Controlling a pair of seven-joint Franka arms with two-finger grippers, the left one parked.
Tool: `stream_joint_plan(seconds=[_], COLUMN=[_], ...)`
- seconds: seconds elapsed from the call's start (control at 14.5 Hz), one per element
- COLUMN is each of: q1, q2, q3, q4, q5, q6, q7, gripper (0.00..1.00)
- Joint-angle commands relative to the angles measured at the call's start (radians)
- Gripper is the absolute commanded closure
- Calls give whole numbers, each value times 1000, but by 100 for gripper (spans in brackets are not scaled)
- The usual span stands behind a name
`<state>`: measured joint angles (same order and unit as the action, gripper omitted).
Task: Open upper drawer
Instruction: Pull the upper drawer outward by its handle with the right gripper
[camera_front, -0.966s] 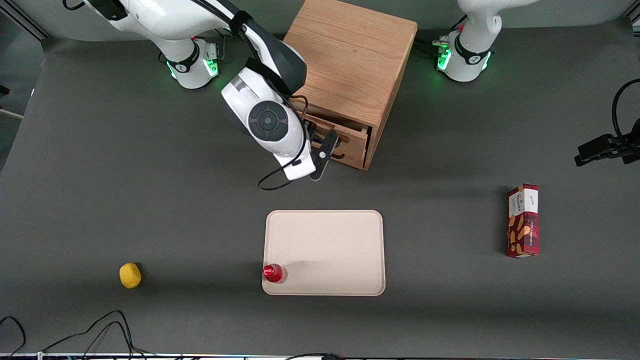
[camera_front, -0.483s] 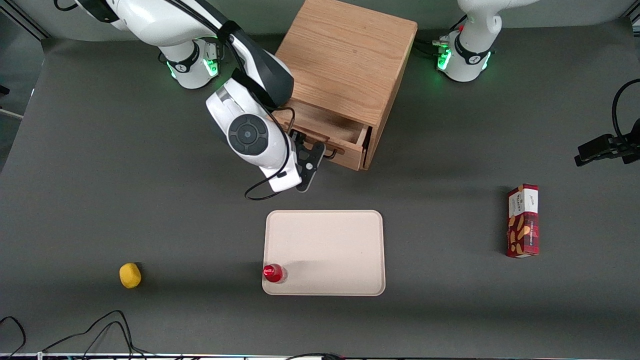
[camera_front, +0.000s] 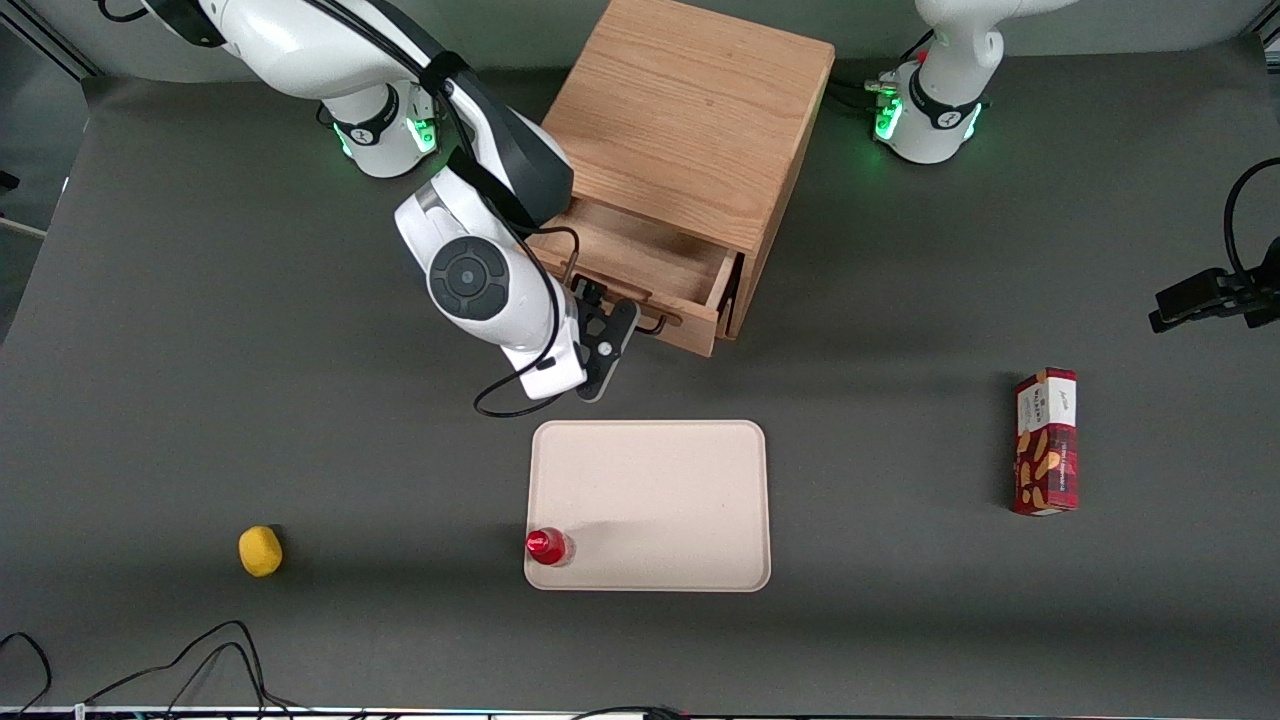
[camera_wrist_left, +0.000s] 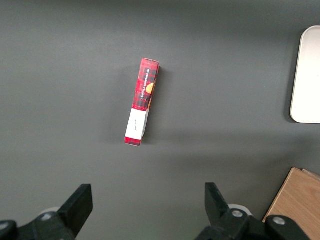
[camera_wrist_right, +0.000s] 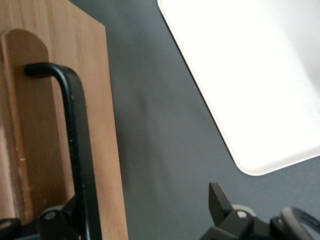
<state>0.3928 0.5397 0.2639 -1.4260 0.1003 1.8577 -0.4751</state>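
The wooden cabinet (camera_front: 700, 110) stands at the back of the table. Its upper drawer (camera_front: 650, 262) is pulled partway out toward the front camera, and its inside shows empty. My gripper (camera_front: 608, 338) is at the drawer front, beside the black wire handle (camera_front: 655, 322). In the right wrist view the handle (camera_wrist_right: 75, 145) runs along the light-oak drawer front (camera_wrist_right: 102, 115). My gripper (camera_wrist_right: 142, 200) is open, with one finger hooked at the handle and the other out over the grey table. The lower drawer is hidden.
A cream tray (camera_front: 650, 490) lies nearer the front camera than the cabinet, with a red-capped bottle (camera_front: 547, 546) at its edge. A yellow lemon (camera_front: 260, 551) lies toward the working arm's end. A red snack box (camera_front: 1046, 441) lies toward the parked arm's end.
The upper drawer has slid farther out of the cabinet toward the front camera. My gripper and wrist have moved the same way with the handle.
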Motion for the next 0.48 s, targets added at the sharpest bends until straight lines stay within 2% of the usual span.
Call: stream_joint_plan(seconds=[0.0,0.41], q1=[-25,-52], q2=[9,23], q3=[1,0], q4=[18,41], q5=[-7,-7], q6=[12,15], q7=[-39,-63], gripper=[0,0])
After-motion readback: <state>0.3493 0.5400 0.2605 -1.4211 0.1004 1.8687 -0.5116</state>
